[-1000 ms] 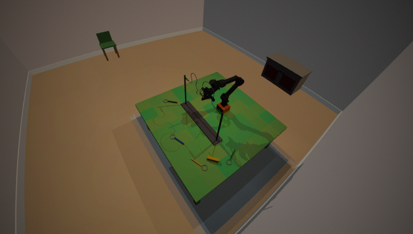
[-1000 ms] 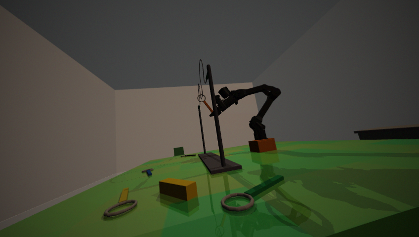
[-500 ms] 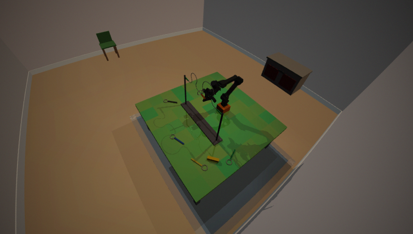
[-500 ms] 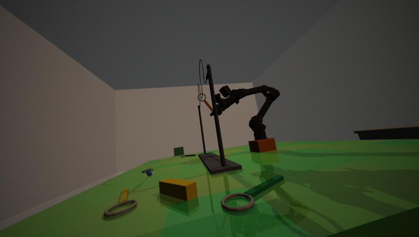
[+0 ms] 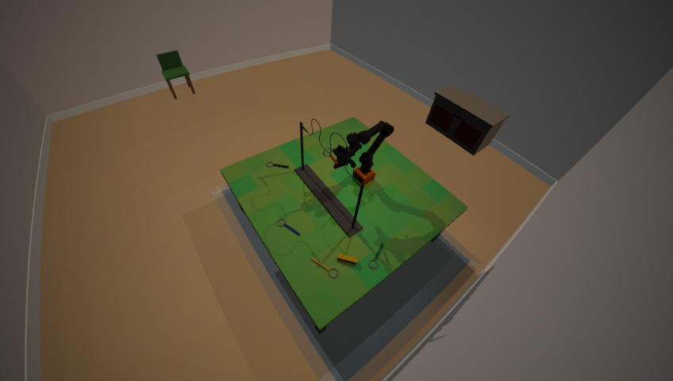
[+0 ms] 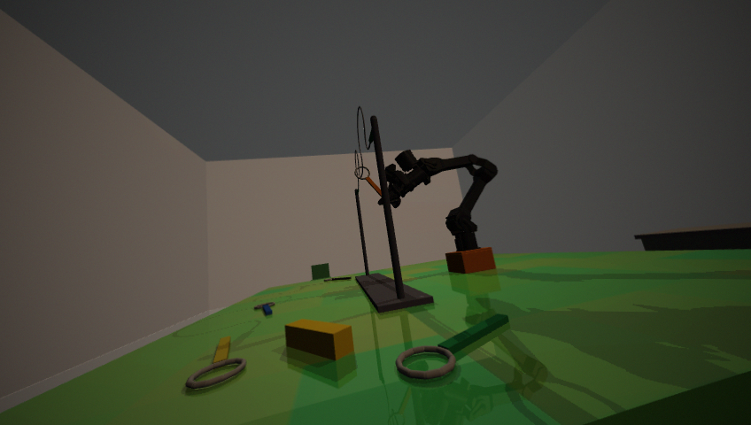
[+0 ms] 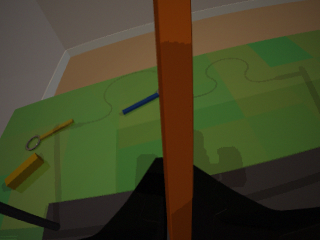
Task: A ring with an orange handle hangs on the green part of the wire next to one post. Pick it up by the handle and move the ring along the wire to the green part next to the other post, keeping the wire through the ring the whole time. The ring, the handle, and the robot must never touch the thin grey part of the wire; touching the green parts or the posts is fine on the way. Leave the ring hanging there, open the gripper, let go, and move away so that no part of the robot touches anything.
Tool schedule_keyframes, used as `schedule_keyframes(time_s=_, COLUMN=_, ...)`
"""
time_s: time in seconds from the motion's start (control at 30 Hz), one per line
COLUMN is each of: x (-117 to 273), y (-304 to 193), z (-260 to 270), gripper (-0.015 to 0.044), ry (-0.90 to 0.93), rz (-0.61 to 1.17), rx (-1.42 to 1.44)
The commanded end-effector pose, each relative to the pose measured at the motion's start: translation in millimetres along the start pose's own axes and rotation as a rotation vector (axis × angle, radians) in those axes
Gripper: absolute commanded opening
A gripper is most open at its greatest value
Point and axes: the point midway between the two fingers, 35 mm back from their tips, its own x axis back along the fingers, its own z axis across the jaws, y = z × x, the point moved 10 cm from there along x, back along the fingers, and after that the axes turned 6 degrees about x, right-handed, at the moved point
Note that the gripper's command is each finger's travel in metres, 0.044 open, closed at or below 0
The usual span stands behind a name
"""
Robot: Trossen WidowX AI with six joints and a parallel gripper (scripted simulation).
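Note:
The orange handle (image 5: 333,159) (image 6: 373,185) (image 7: 176,100) slants up from my gripper (image 5: 337,163) (image 6: 381,198) (image 7: 167,164), which is shut on it. Its grey ring (image 5: 323,152) (image 6: 355,173) is at a low bend of the thin wire (image 5: 315,119) (image 6: 359,107), between the posts. The wire seems to pass through the ring; whether they touch is too small to tell. One green part (image 5: 304,128) is at the far post (image 5: 301,146) (image 6: 361,231), the other (image 5: 357,182) at the near post (image 5: 358,205) (image 6: 390,226). The ring is outside the wrist view.
The posts stand on a dark base (image 5: 328,200) (image 6: 406,304). The wire's tall loop rises beside my arm in the top view. On the table lie a yellow block (image 5: 347,258) (image 6: 311,337) (image 7: 24,171) and rings with blue (image 5: 291,229), yellow (image 5: 320,263), green (image 6: 476,334) and black (image 5: 281,165) handles.

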Motion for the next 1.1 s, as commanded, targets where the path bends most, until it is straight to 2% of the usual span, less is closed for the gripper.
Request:
schedule_keyframes(time_s=0.0, x=0, y=2, z=9, gripper=-0.0150, ry=0.035, rz=-0.006, rx=-0.070)
schedule_keyframes(time_s=1.07, x=19, y=40, z=75, gripper=-0.0150, ry=0.399, rz=-0.034, rx=-0.743)
